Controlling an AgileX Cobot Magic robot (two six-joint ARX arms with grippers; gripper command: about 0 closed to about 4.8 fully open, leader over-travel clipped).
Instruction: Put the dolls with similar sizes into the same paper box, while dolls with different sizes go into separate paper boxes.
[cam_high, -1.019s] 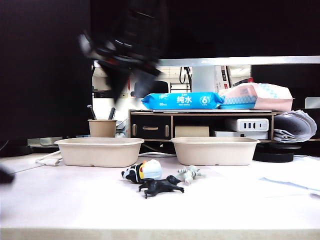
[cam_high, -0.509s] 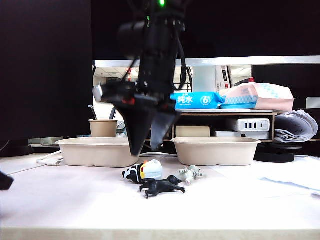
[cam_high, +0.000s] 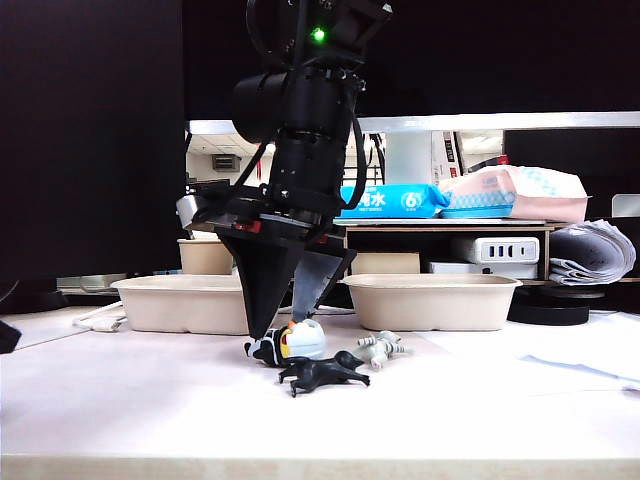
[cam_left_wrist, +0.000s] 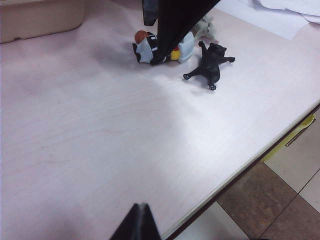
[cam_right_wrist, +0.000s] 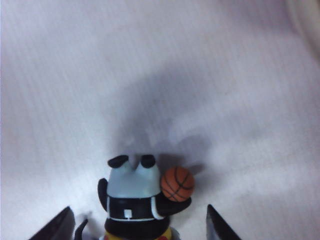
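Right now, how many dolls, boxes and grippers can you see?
Dolls on the table: 3 (blue doll, black doll, grey-green doll)
Boxes: 2 (left box, right box)
Grippers: 2 (right gripper open around the blue doll, left gripper shut, off at the left side)
Total: 7

A pale wood-grain table (cam_high: 150, 400) carries everything. Behind it, a low wooden desk shelf with a dark drawer (cam_high: 300, 262) holds a blue wet-wipes pack (cam_high: 395, 199) and a pink tissue pack (cam_high: 515, 192); a white power strip (cam_high: 500, 249) sits underneath. A small beige pen cup (cam_high: 203, 256) stands left, folded grey papers (cam_high: 590, 255) right.
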